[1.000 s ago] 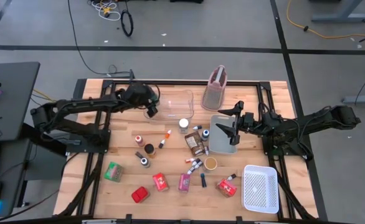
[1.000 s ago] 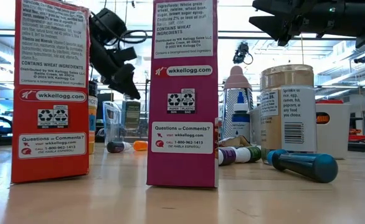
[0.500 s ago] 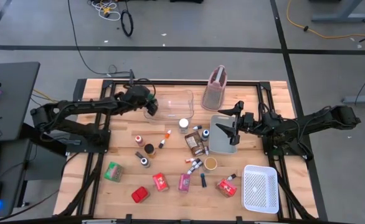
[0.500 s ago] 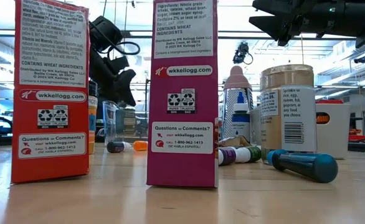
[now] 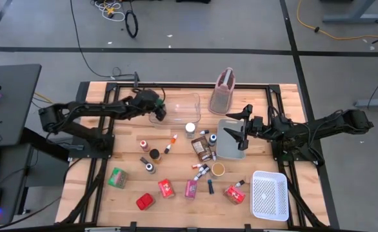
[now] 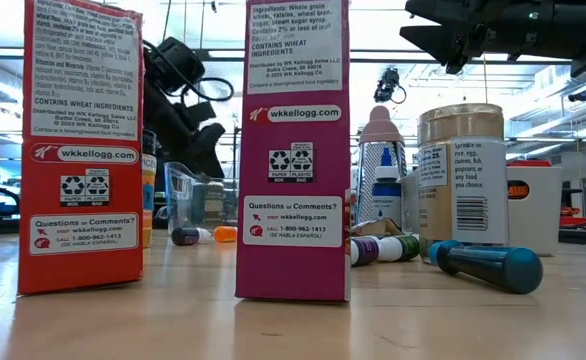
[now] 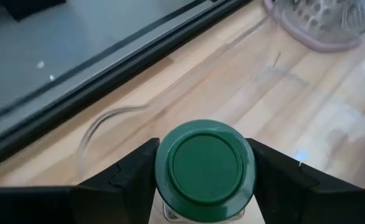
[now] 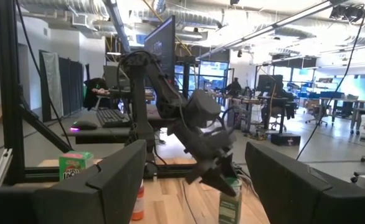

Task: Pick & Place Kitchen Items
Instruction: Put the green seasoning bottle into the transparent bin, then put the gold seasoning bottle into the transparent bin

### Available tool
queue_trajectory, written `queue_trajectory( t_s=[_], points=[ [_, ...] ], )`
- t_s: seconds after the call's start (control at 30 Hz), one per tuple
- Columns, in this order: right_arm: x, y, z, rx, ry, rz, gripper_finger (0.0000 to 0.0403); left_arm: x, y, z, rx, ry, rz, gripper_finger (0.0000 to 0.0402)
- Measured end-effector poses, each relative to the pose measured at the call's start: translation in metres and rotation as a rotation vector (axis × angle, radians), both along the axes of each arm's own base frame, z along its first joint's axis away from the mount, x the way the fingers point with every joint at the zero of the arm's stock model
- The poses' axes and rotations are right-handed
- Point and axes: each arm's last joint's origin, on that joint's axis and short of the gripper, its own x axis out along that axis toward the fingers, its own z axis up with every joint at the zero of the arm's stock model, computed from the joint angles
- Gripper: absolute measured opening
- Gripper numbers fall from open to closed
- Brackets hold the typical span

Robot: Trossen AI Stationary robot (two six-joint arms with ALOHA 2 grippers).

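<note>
The left end effector (image 5: 155, 113), clamped on a green-lidded jar (image 7: 205, 163), has moved back over the clear bin's (image 5: 190, 102) left edge, so release looks close, while the right end effector (image 5: 238, 131) waits spread open above the grey tray (image 5: 230, 147).

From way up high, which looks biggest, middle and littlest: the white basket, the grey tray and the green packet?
1. White mesh basket, biggest.
2. Grey tray, a bit smaller; the right gripper covers part of it.
3. Green packet, clearly the littlest.
</note>
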Motion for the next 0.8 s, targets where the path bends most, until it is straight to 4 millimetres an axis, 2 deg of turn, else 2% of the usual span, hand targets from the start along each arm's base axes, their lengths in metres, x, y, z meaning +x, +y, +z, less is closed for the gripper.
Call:
queue_trajectory(
  t_s=[0.1, 0.3, 0.53, 0.7, 0.8],
  points=[
    [0.000, 0.000, 0.000, 0.012, 0.001, 0.004, 0.0285, 0.003, 0.002, -0.003, 0.016, -0.001, 0.018, 0.0222],
    [0.000, 0.000, 0.000, -0.002, 0.004, 0.000, 0.0285, 0.003, 0.004, -0.002, 0.050, 0.015, 0.019, 0.0254],
    [0.000, 0.000, 0.000, -0.001, 0.004, 0.000, 0.0285, 0.004, 0.004, -0.001, 0.093, 0.043, -0.007, 0.0260],
    [0.000, 0.000, 0.000, -0.001, 0.004, 0.000, 0.0285, 0.007, 0.002, 0.011, 0.164, 0.046, -0.063, 0.0260],
    [0.000, 0.000, 0.000, -0.001, 0.004, 0.000, 0.0285, 0.010, -0.003, 0.026, 0.202, 0.045, -0.106, 0.0261]
  ],
)
